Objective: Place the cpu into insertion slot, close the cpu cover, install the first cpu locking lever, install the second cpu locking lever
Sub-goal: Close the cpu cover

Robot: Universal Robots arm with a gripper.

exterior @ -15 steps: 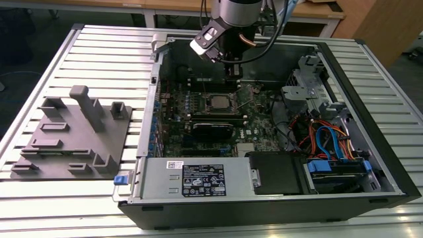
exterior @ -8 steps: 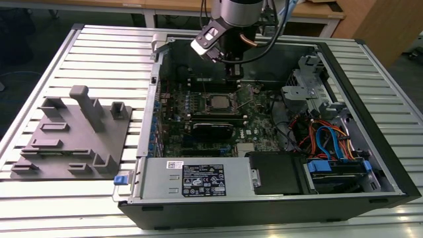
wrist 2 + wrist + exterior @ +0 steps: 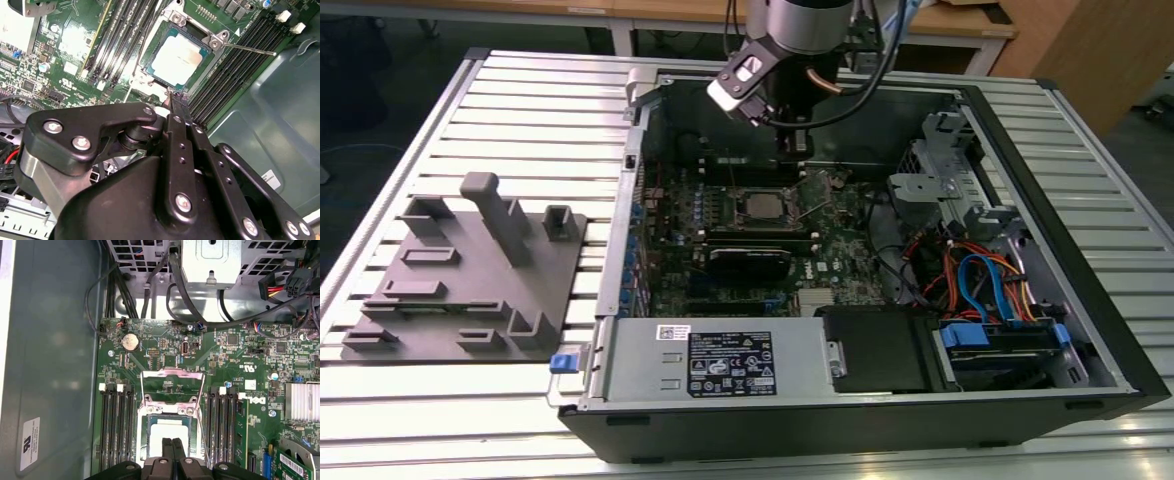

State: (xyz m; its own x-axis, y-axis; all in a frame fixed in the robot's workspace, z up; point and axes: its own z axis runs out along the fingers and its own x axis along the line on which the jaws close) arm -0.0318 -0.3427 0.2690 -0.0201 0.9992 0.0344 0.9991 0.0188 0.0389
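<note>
The cpu (image 3: 761,206) lies flat in the insertion slot (image 3: 735,192) on the green board inside the open computer case; its silver top shows in both wrist views (image 3: 181,59) (image 3: 167,430). The slot's metal-edged frame (image 3: 146,75) (image 3: 142,437) surrounds it. The cpu cover (image 3: 172,373) stands swung open beyond the chip, with green board showing through its window. A thin lever rod (image 3: 250,48) sticks out beside the socket. My gripper (image 3: 790,150) (image 3: 171,96) (image 3: 173,445) hangs just over the socket's edge, fingers shut together with nothing between them.
Long black memory slots (image 3: 117,425) flank the socket. A finned heatsink (image 3: 302,400) and cables (image 3: 175,295) lie nearby. The power supply (image 3: 720,365) and drive cage (image 3: 987,290) fill the case's front and the exterior view's right. A grey fixture block (image 3: 467,290) sits outside.
</note>
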